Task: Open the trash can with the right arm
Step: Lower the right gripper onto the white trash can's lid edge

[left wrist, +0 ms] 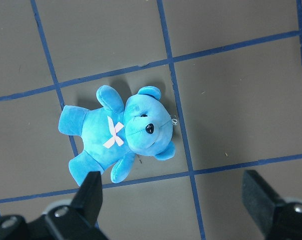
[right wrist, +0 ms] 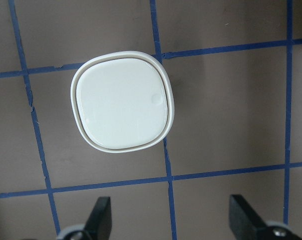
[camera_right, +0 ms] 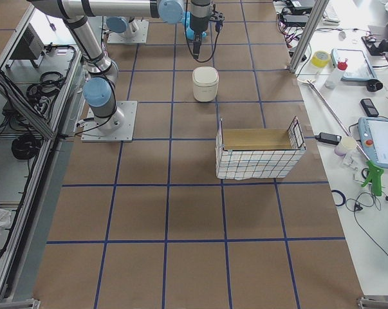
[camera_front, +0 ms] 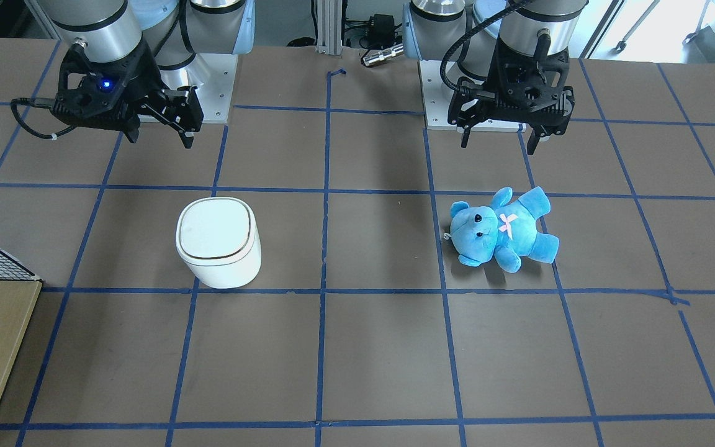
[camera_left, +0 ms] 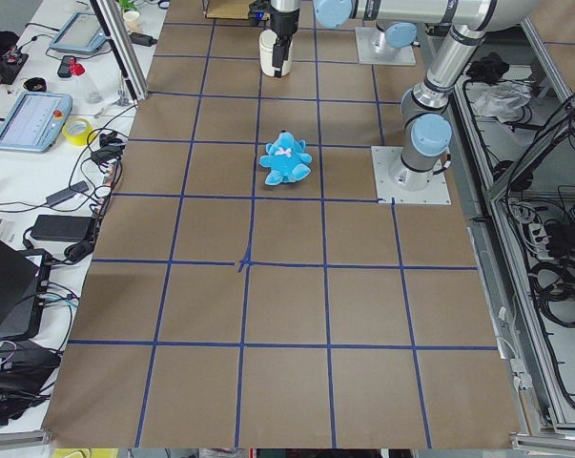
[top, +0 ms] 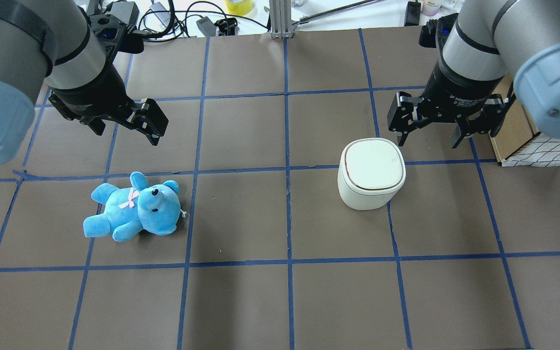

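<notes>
Trash can [top: 371,181] is seen upright on the brown worktop [top: 280,296], in the robot's right half, set across a blue tape line [top: 393,228]. Its flat lid [right wrist: 123,102] is closed. The right gripper [top: 428,138] is held above the worktop near the can, not touching it, its jaws spread wide with nothing between them.

A blue teddy bear [top: 134,209] is laid face up in the left half, well apart from the can. The left gripper [left wrist: 175,200] is held over the bear, likewise spread and empty. A mesh-sided box [camera_right: 258,154] is placed toward the worktop's right end.
</notes>
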You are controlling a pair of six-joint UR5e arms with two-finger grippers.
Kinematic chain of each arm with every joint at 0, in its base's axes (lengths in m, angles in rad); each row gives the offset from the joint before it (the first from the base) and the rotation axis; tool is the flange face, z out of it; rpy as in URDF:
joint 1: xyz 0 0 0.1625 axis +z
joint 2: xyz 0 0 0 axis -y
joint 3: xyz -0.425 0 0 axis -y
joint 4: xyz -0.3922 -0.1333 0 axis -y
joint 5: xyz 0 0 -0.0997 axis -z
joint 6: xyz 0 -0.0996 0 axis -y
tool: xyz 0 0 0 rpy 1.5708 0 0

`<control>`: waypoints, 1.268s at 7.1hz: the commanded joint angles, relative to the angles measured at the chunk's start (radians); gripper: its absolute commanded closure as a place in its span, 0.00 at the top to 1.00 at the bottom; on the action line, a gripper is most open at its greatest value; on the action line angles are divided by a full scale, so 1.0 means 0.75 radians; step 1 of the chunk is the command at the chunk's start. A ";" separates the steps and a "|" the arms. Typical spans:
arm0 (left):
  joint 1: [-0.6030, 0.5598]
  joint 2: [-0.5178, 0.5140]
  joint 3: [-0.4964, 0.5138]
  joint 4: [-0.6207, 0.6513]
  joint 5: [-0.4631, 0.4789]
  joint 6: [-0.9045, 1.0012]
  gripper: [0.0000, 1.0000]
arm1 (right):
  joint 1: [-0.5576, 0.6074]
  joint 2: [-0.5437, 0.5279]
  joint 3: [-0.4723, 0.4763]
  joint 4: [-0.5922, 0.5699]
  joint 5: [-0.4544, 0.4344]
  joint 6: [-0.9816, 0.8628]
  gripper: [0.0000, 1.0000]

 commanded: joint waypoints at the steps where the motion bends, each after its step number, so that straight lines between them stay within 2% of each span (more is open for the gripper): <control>1: 0.000 0.000 0.000 0.000 0.000 0.000 1.00 | 0.004 0.010 0.000 -0.005 0.002 0.002 0.22; 2: 0.000 0.000 0.000 0.000 0.000 0.000 1.00 | 0.006 0.020 0.002 -0.005 0.004 0.004 0.02; 5: 0.000 0.000 0.000 0.000 0.000 0.000 1.00 | 0.008 0.126 0.010 -0.013 0.020 0.000 0.00; 9: 0.000 0.000 0.000 0.000 0.000 0.000 1.00 | 0.008 0.225 0.175 -0.319 0.016 -0.025 0.00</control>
